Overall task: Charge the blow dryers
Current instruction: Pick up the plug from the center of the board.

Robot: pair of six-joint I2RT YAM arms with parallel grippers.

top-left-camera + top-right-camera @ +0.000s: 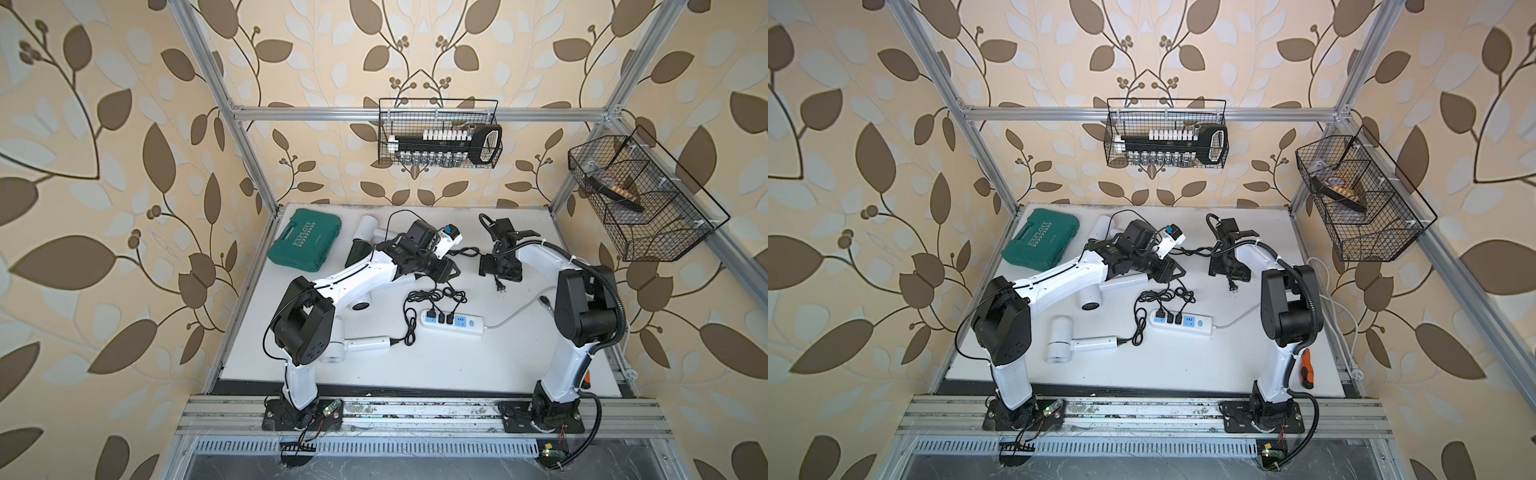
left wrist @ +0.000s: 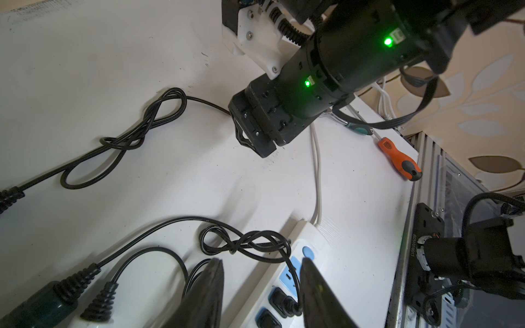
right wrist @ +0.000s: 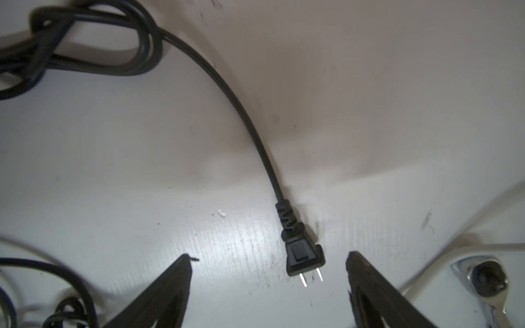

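One white blow dryer [image 1: 1059,345] lies at the front left, and another [image 1: 1090,299] sits under my left arm. A third white blow dryer [image 1: 368,226] and a dark green blow dryer [image 1: 357,251] lie at the back. Black plugs sit in the white power strip [image 1: 453,323], which also shows in the left wrist view [image 2: 309,241]. My left gripper [image 2: 262,264] hangs open over the strip's sockets, holding nothing. A loose black two-pin plug [image 3: 304,258] lies flat on the table. My right gripper [image 3: 268,258] is open around it without touching, and shows from above [image 1: 500,276].
A teal case [image 1: 305,241] lies at the back left. An orange screwdriver [image 1: 1307,368] and a ratchet wrench [image 3: 488,281] lie near the right edge. Knotted black cords [image 1: 436,297] lie behind the strip. Its white cable [image 1: 515,311] runs right. Wire baskets [image 1: 438,133] hang on the walls.
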